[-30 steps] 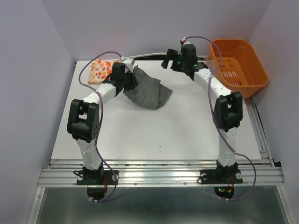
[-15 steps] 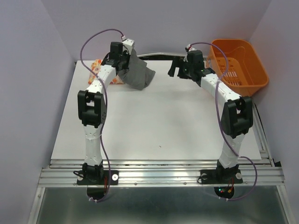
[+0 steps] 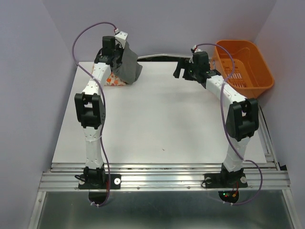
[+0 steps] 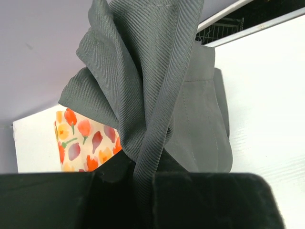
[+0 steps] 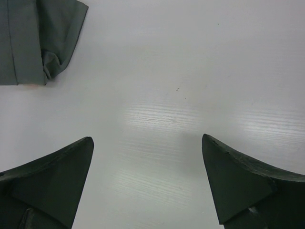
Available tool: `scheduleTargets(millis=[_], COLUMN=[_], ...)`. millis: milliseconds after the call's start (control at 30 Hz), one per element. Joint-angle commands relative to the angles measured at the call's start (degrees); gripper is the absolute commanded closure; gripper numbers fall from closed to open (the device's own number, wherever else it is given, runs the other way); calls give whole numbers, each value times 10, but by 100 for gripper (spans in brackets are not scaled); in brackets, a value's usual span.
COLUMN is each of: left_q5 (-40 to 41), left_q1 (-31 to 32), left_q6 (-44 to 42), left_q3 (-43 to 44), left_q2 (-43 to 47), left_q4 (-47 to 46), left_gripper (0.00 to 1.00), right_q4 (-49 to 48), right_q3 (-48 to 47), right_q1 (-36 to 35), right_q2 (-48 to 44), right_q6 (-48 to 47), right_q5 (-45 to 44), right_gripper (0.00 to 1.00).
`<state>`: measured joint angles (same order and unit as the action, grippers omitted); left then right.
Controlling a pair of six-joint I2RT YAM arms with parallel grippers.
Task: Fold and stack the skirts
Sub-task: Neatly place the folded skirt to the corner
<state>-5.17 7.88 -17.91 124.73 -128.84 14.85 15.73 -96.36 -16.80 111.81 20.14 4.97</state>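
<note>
The dark grey skirt (image 3: 128, 67) hangs bunched from my left gripper (image 3: 120, 53) at the table's far left corner. In the left wrist view the gripper (image 4: 143, 191) is shut on a twisted fold of this grey skirt (image 4: 157, 86). The cream skirt with the orange and red leafy print (image 3: 113, 81) lies folded on the table right under it; the grey cloth covers most of it. The same printed skirt (image 4: 81, 138) shows at lower left in the left wrist view. My right gripper (image 3: 180, 69) hovers open above the far middle of the table, with nothing between its fingers (image 5: 147, 143). A corner of the grey skirt (image 5: 33, 38) shows in its view.
An orange plastic basket (image 3: 244, 62) stands at the far right, close behind my right arm. The white table (image 3: 162, 124) ends at a metal rail in front. Purple walls close in at the left, back and right.
My left arm has carried the grey skirt up and to the far left, over the printed skirt. My right arm has shifted slightly right and stays open.
</note>
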Motion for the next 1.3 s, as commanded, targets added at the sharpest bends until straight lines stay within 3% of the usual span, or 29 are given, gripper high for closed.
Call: scheduleTargets(millis=[0, 333, 600, 1000, 1233, 1267], left_q5=[-12, -49, -41, -64, -53, -49], left_q1=[-2, -43, -74, -136, -142, -142], left_q6=[-7, 17, -13, -32, -33, -32], left_q3=[36, 28, -48, 7, 69, 71], left_q2=[32, 36, 24, -103, -143, -144], left_q4=[-54, -54, -89, -100, -83, -81], left_gripper=[100, 100, 100, 100, 88, 79], right_q4=[-28, -27, -25, -7, 0, 1], right_q3=[11, 17, 17, 28, 30, 30], right_q1=[3, 3, 3, 3, 3, 3], right_q2=[-18, -15, -11, -5, -3, -5], right_q6=[0, -1, 0, -7, -7, -8], right_q5=[6, 9, 15, 20, 27, 27], right_gripper=[0, 0, 0, 0, 0, 0])
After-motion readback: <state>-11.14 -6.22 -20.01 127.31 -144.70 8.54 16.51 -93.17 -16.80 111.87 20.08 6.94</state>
